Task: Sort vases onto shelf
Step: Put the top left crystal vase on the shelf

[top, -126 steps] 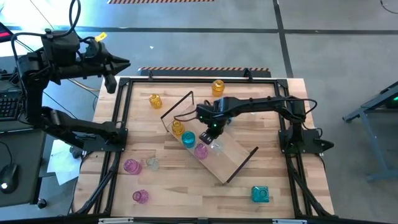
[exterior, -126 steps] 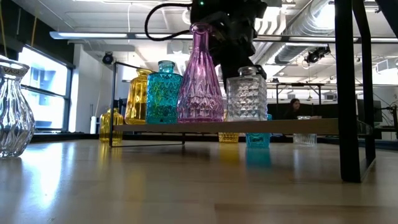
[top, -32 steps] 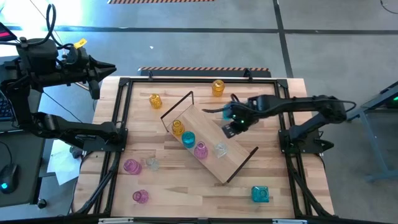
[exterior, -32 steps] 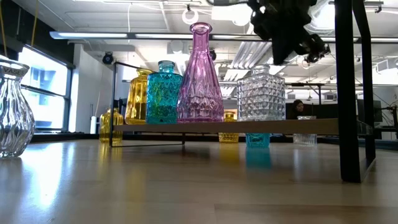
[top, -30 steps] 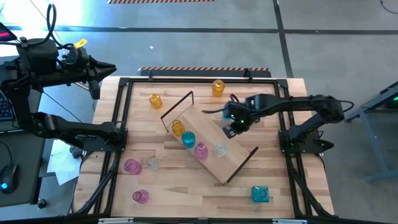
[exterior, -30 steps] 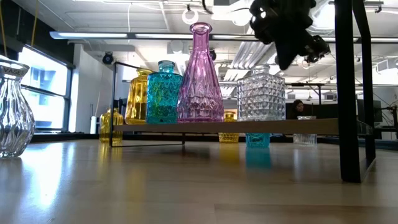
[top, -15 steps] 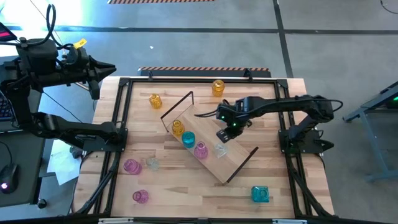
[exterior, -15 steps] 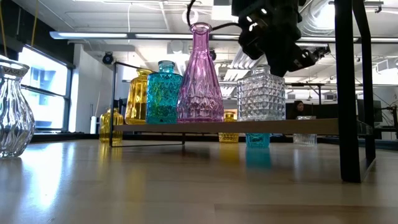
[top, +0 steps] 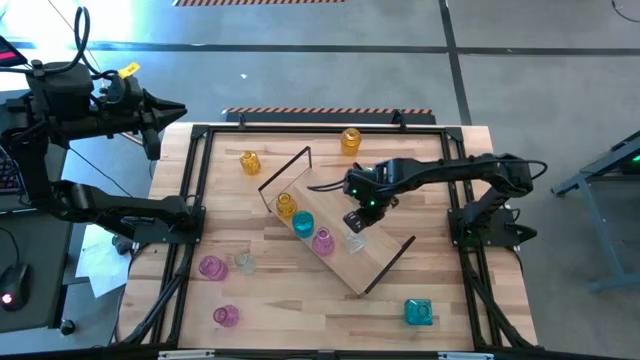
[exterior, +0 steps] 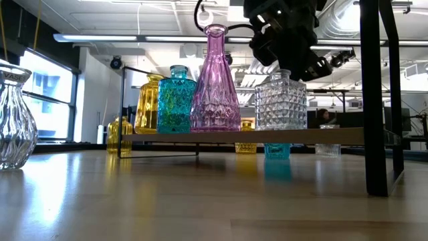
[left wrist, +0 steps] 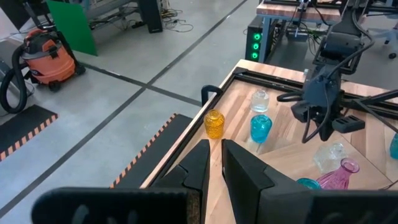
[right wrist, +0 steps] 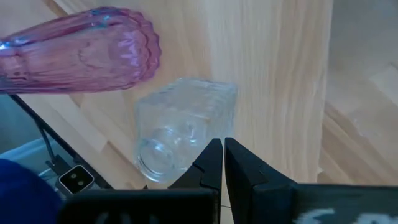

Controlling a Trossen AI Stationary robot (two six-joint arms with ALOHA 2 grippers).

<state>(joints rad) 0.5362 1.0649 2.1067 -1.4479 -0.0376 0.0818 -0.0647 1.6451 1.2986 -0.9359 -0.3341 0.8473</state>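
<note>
The shelf (top: 325,192) lies slantwise mid-table. On it stand an amber vase (top: 286,205), a teal vase (top: 302,223), a tall pink vase (exterior: 215,80) and a square clear vase (exterior: 281,100) in a row. My right gripper (top: 354,221) is shut and points steeply down, its tips (right wrist: 217,147) at the clear vase's (right wrist: 180,121) upper edge. My left gripper (top: 183,110) hangs high beyond the table's far left corner, its fingers (left wrist: 215,152) shut with nothing between them. My right gripper comes from above and from the table's right at the clear vase's shoulder (right wrist: 202,134), fingers shut. I cannot tell whether the tips touch the glass. The vase stands upright on the shelf.
Loose vases stand on the table: amber ones (top: 249,162) (top: 350,140) at the far side, a pink (top: 211,267), a clear (top: 243,263) and another pink one (top: 227,315) near left, a teal one (top: 418,312) near right. Black frame rails run along the table's edges.
My right gripper has gone a little toward the table's right. It has stayed shut. The clear vase has moved a little toward the table's right and near edge; the other vases on the shelf have kept their places.
</note>
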